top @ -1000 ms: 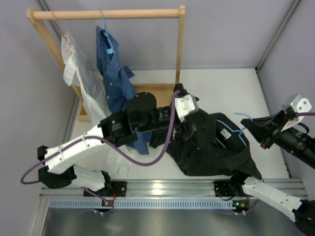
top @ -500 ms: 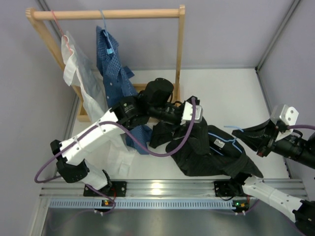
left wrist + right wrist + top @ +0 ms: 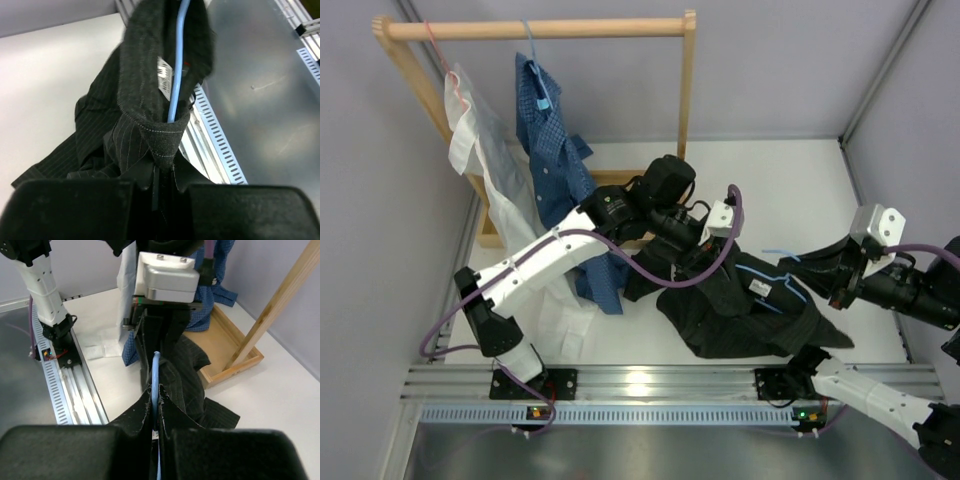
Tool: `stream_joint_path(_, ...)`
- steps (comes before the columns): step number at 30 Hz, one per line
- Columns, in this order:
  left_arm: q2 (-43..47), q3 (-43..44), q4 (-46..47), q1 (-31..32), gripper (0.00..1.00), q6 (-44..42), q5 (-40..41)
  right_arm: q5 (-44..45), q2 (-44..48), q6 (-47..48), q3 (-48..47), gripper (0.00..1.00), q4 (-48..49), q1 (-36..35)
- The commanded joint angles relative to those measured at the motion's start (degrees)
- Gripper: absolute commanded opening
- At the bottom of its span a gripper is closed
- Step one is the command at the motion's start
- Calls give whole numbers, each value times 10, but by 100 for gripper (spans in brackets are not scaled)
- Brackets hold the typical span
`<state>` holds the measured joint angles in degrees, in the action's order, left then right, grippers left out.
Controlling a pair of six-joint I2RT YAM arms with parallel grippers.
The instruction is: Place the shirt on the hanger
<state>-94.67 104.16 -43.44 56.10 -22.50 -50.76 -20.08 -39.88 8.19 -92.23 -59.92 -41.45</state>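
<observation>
Shirt point(image 3: 750, 318) in front of the rack point(image 3: 535, 28) and off to its right, long axis left to right, collar end away from the rack, hanger point(image 3: 772, 284) threaded through it. Left gripper point(image 3: 156, 186) pinching collar cloth, spread wide a second ago. Right gripper point(image 3: 156, 432) pressed together on the hanger wire, now nearer the rack.

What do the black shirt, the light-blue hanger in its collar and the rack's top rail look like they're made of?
The shirt looks like thin woven cloth, matte, perhaps cotton or a blend: faint pinstripes, soft folds. The hanger looks like thin wire with a smooth light-blue coating, probably plastic over metal: a narrow, even, round line. The rack rail looks like bare light wood: pale tan and unpainted.
</observation>
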Motion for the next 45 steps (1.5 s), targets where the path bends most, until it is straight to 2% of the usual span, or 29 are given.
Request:
stream_joint_path(1,9,15,8,-6,0,-5,-30,-20,-6,-5,0,0,66,-6)
stream_joint_path(4,20,6,8,-13,0,-19,-40,-15,-2,-8,7,0,67,-6)
stream_joint_path(6,25,3,9,-25,0,-27,-54,-8,2,-12,13,7,66,-6)
stream_joint_path(7,29,1,9,-29,0,-28,-75,-2,8,-16,21,18,66,-6)
stream_joint_path(8,32,0,9,-34,0,-29,-85,6,13,-19,26,34,66,-6)
stream_joint_path(9,34,-1,9,-46,0,-31,-93,14,19,-22,30,60,57,-6)
stream_joint_path(11,44,-10,8,-60,0,-33,-117,63,43,-26,33,78,31,-6)
stream_joint_path(15,69,-30,9,-93,0,-41,-153,155,96,-48,21,79,-72,-6)
stream_joint_path(16,74,-35,9,-97,0,-45,-160,172,109,-58,12,79,-128,-6)
stream_joint_path(19,86,-42,10,-107,0,-49,-192,220,129,-70,15,79,-178,-13)
stream_joint_path(28,108,-50,12,-119,0,-52,-267,209,88,-39,58,78,-158,-27)
stream_joint_path(31,109,-47,12,-124,0,-48,-284,133,74,-18,69,74,-146,-35)
stream_joint_path(32,107,-41,13,-126,0,-44,-287,71,70,-9,72,69,-143,-35)
stream_joint_path(34,105,-32,13,-126,0,-33,-292,-4,59,9,78,65,-132,-36)
stream_joint_path(38,99,-16,13,-127,0,-20,-303,-24,31,20,71,61,-125,-37)
stream_joint_path(40,100,-13,13,-128,0,-18,-305,-20,15,22,62,44,-126,-42)
stream_joint_path(41,100,-12,13,-128,0,-17,-304,-21,11,23,59,26,-126,-43)
stream_joint_path(43,104,-8,13,-128,0,-11,-296,-16,3,24,51,2,-125,-43)
stream_joint_path(45,105,-3,12,-129,0,-3,-278,-12,4,22,46,0,-125,-44)
